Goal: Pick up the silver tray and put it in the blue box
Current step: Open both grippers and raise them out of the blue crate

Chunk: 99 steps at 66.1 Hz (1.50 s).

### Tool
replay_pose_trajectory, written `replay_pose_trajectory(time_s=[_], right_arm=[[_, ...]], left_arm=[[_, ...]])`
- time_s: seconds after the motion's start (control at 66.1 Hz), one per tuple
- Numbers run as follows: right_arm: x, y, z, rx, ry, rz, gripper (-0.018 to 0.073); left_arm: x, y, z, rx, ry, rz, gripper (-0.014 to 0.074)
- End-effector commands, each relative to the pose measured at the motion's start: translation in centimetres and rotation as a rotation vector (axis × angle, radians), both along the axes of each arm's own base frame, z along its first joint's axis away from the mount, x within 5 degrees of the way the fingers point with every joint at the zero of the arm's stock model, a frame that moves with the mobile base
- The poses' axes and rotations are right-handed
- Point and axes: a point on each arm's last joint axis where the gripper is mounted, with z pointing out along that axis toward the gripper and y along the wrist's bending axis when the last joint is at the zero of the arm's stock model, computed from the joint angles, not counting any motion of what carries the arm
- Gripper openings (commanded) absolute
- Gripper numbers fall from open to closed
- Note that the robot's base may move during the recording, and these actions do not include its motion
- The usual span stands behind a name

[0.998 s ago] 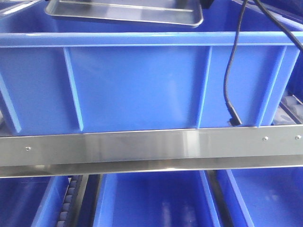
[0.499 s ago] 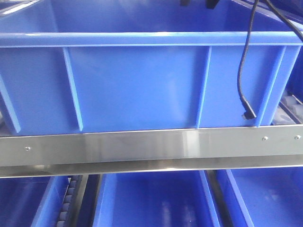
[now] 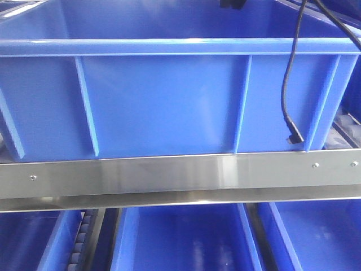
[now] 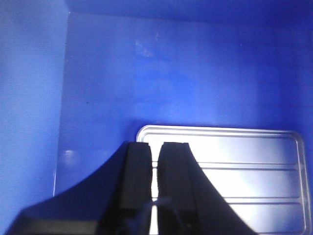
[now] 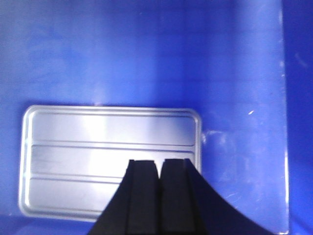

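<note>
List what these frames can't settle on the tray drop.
- Front view: silver tray not visible; the blue box near wall hides the interior.
- Left wrist: tray's bottom edge cut off by the frame; left gripper covers part of it.
- Right wrist: tray's lower right corner hidden behind right gripper.
- Front view: both grippers are cropped at the top edge; only dark bits show.
</note>
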Motion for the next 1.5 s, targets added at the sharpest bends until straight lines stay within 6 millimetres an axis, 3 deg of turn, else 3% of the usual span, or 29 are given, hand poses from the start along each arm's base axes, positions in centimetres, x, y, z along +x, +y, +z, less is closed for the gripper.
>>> replay_pose_trajectory(time_s=[0.0, 0.136, 0.348, 0.574, 0.741, 1.073, 1.225, 1.361, 1.482], right_arm=[[-0.9, -0.4, 3.9, 0.056, -0.159, 0.061, 0.0057], [-1.4, 0.1, 4.0, 0.011, -0.173, 0.211, 0.0057], [-3.4, 0.9, 5.0, 0.099, -0.296, 0.403, 0.0057], [-6.5, -0.7, 4.3, 0.089, -0.411, 0.421, 0.0057], [-10.9, -3.3, 3.6, 0.096, -0.522, 0.379, 0.0057], [-21.8, -9.5, 2.8, 0.117, -0.862, 0.300, 0.0057], [-23.4, -10.4, 1.6, 0.122, -0.910, 0.280, 0.0057], [-23.5, -10.5, 1.6, 0.196, -0.911, 0.242, 0.0057], [-23.6, -11.3, 1.3, 0.158, -1.075, 0.182, 0.0057]], left_arm=[[-1.3, 0.8, 3.3, -0.025, -0.091, -0.031, -0.0005], [-2.2, 0.9, 3.0, 0.007, -0.012, -0.079, -0.0003], [-4.1, 1.0, 3.2, -0.092, -0.022, -0.170, 0.0014], [-7.2, 2.1, 1.7, -0.157, -0.118, -0.251, 0.0014], [-10.4, 3.9, -0.1, -0.231, -0.252, -0.252, 0.0014], [-19.7, 9.4, -3.6, -0.266, -0.540, -0.289, 0.0014], [-22.6, 11.0, -3.3, -0.302, -0.630, -0.288, 0.0013], [-23.3, 11.4, -2.7, -0.348, -0.668, -0.280, 0.0013], [-23.3, 11.4, -3.4, -0.336, -0.659, -0.282, 0.0014]])
